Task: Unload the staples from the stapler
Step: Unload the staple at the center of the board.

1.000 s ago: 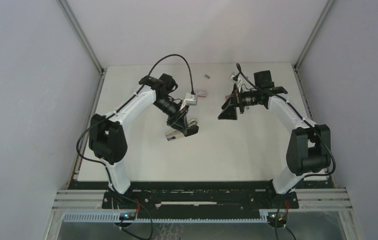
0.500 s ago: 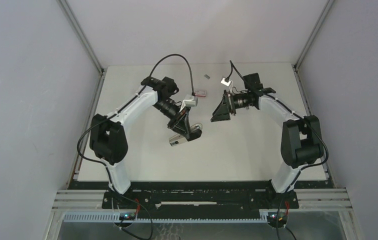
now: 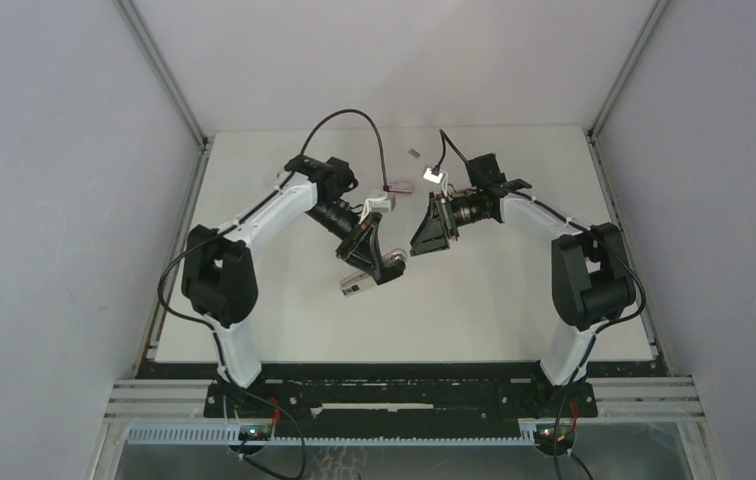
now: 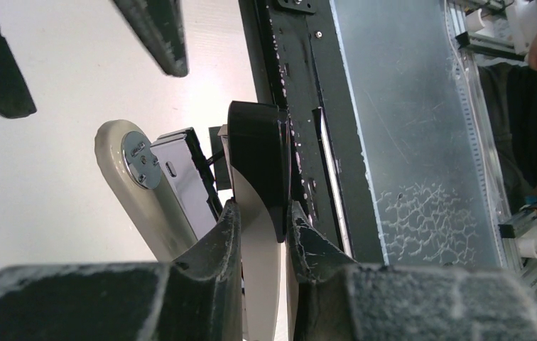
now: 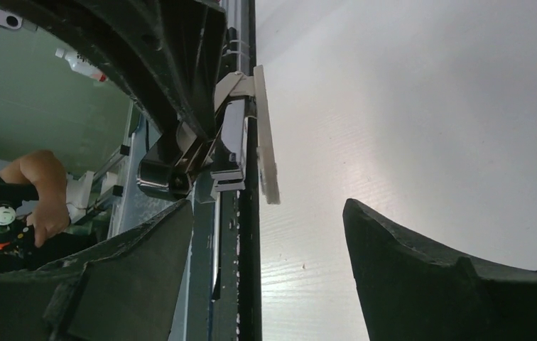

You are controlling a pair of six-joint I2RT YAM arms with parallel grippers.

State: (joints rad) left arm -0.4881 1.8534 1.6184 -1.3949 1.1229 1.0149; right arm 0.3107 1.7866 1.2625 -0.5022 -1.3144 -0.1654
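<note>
left gripper (image 4: pixel 262 213): we had it clenched on the stapler (image 3: pixel 359 283), lifted above the table (image 3: pixel 504 300)
right gripper (image 3: pixel 424 235): jaws apart, gripping nothing, just beside the stapler's free end
staples (image 3: pixel 414 153): one small grey strip lay near the far edge, well apart from the stapler
progress: we judged unloading partly done; whether more sat inside, we could not tell
</note>
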